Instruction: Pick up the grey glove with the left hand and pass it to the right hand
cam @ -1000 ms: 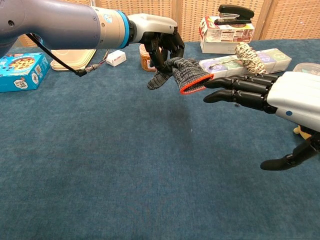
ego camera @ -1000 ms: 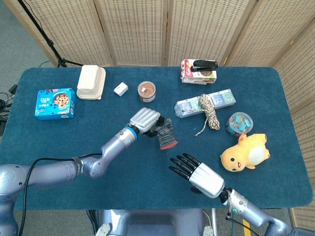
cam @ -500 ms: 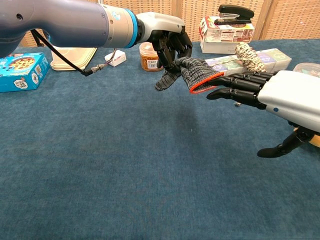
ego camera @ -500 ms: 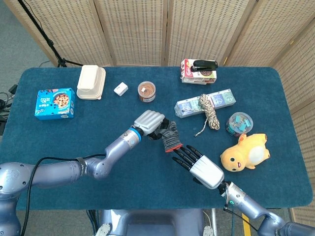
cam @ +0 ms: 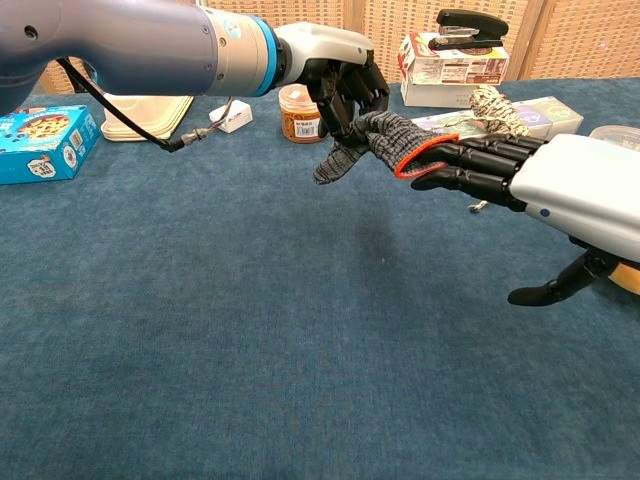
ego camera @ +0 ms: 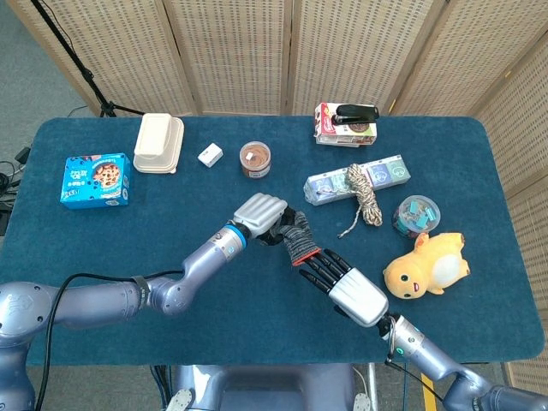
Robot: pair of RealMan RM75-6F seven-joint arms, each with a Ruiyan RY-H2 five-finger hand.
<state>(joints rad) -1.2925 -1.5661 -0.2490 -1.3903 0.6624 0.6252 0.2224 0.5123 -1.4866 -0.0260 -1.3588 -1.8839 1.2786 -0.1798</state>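
My left hand (ego camera: 260, 215) (cam: 338, 76) holds the grey glove (ego camera: 297, 239) (cam: 385, 141) in the air above the middle of the table. The glove has an orange cuff that points toward my right hand (ego camera: 344, 284) (cam: 540, 181). My right hand is stretched out flat with its fingers straight and its thumb hanging below. Its fingertips (cam: 438, 165) meet the glove's cuff, and the cuff lies over them in the chest view. The right hand has not closed around the glove.
On the blue table (ego camera: 128, 248) stand a cookie box (ego camera: 95, 180), a cream lidded container (ego camera: 158, 142), a small white box (ego camera: 210, 155), a brown jar (ego camera: 254, 159), a stapler on a carton (ego camera: 347, 122), a rope coil on packets (ego camera: 364, 190), a clip tub (ego camera: 415, 214) and a yellow duck toy (ego camera: 425, 265).
My left hand has carried the glove to the right toward my right hand. My right hand has moved down and left until its fingertips reached the cuff.
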